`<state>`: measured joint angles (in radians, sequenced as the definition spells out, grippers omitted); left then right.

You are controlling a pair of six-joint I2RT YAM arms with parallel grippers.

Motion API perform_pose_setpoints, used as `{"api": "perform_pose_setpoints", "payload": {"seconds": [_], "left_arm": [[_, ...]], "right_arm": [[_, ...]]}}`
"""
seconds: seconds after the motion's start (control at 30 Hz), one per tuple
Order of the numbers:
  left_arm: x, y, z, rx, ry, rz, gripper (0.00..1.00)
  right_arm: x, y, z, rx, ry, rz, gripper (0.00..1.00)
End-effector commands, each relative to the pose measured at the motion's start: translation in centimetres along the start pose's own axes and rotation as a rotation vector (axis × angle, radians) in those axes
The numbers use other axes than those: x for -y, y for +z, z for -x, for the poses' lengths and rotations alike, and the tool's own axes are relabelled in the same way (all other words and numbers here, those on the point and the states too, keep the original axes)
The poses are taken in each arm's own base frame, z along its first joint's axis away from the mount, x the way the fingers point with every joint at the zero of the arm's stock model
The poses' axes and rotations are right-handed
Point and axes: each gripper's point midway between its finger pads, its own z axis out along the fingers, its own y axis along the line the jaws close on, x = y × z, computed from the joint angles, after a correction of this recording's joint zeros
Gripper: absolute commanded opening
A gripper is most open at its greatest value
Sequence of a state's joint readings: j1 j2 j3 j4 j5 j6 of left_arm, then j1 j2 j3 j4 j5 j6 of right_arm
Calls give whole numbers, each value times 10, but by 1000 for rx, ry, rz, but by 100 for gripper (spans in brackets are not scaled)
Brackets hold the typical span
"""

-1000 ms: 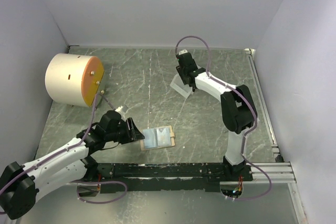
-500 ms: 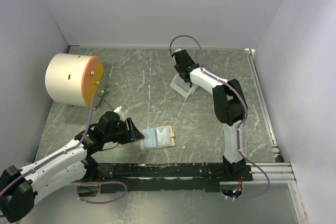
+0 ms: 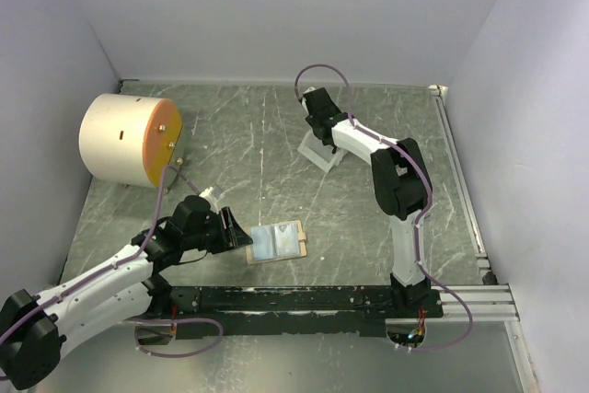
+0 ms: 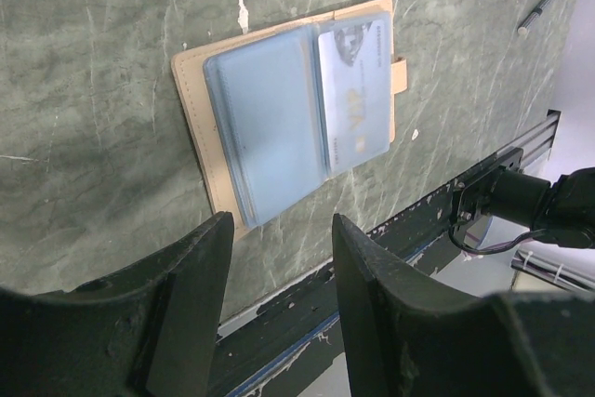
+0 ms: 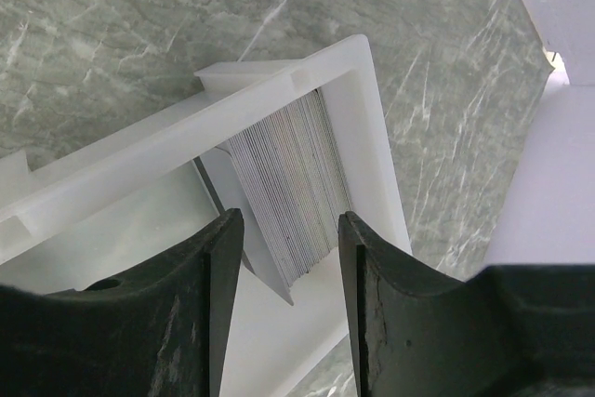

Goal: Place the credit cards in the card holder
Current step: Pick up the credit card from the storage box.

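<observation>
The tan wallet [image 3: 278, 241] lies open on the table, light-blue inside, with a pale card [image 4: 353, 95] in its right pocket. My left gripper [image 3: 236, 235] is open and empty just left of the wallet; in the left wrist view it [image 4: 279, 299] stands short of the wallet [image 4: 279, 127]. The white card holder [image 3: 319, 151] sits at the far middle. My right gripper [image 3: 322, 132] is open right over it. In the right wrist view it [image 5: 284, 309] straddles a stack of thin grey-white cards [image 5: 293, 183] standing on edge in the holder [image 5: 363, 127]. No dark, yellow-orange or purple card shows.
A large cream cylinder with an orange face [image 3: 124, 140] lies at the far left. A black rail [image 3: 304, 299] runs along the near edge. A thin metal rod [image 4: 541, 8] lies beyond the wallet. Walls close in the table on three sides.
My right gripper has shifted a little to the left and farther back over the card holder. The left arm and the wallet have hardly moved.
</observation>
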<state>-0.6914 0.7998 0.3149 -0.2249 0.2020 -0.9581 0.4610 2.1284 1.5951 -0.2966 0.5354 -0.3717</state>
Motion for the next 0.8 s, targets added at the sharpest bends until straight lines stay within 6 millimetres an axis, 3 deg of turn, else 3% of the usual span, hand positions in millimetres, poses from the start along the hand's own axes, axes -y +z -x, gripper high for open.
{"api": "perform_pose_setpoints", "payload": {"seconds": [0.0,0.37,0.77], "left_arm": [[-2,2,-2,2,-4,0,57],[0,9,-5,-29,-7,-12,57],[0,11,-4,-28,2,-12,58]], "right_arm": [[2,7,1,8,-10,-18,45],[-10,17,-12,-30,-27,-1,46],[6,18,-14,-61,-58,-83,42]]}}
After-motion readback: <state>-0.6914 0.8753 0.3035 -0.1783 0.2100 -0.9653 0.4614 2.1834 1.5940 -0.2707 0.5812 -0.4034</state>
